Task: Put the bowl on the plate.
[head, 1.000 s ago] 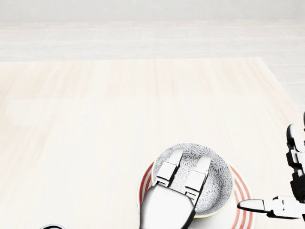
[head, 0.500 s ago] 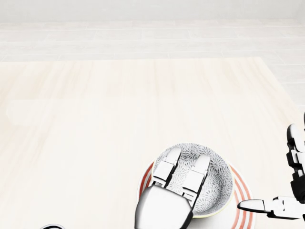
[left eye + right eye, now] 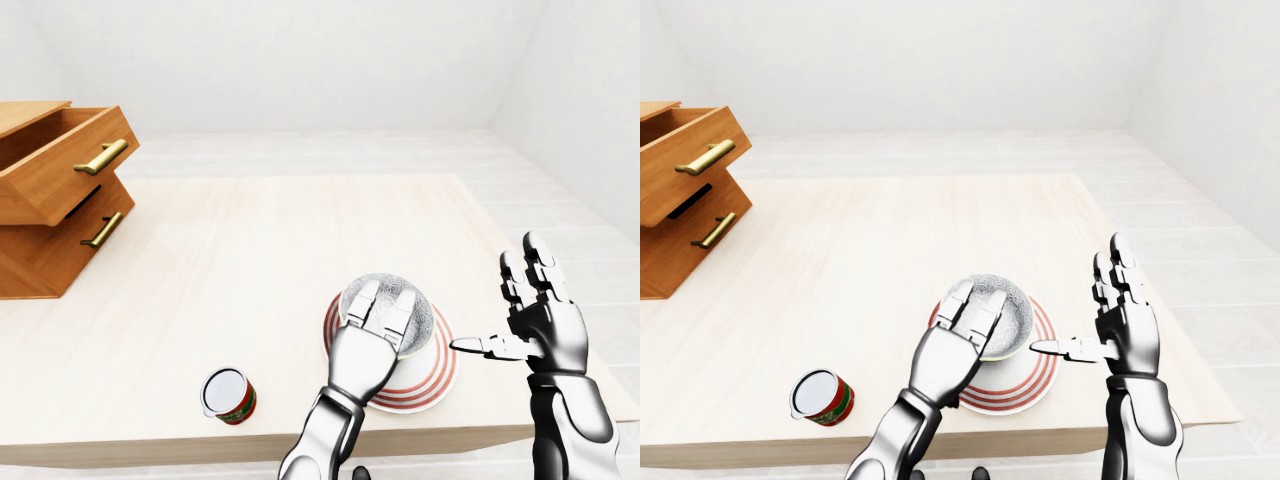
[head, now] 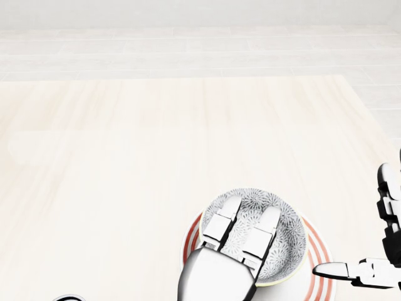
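The grey patterned bowl (image 4: 285, 238) sits inside the white plate with red rings (image 4: 318, 266), near the bottom edge of the table in the head view. My left hand (image 4: 250, 212) reaches over the bowl's lower rim, its two fingers (image 4: 227, 216) stretched almost straight across the inside. Its thumb is hidden under the palm, so no closed grasp shows. My right hand (image 3: 528, 300) hovers just right of the plate, open and upright, thumb pointing toward the plate and clear of it.
A small red can with a white lid (image 3: 229, 395) stands to the left of the plate near the table's lower edge. A wooden chest with an open top drawer (image 3: 60, 165) occupies the table's left side. The table's right edge (image 3: 500, 250) runs close to my right hand.
My left hand has shifted slightly over the bowl, its palm looming a little larger and its fingers spreading a bit to the right. Bowl, plate and right hand have stayed put.
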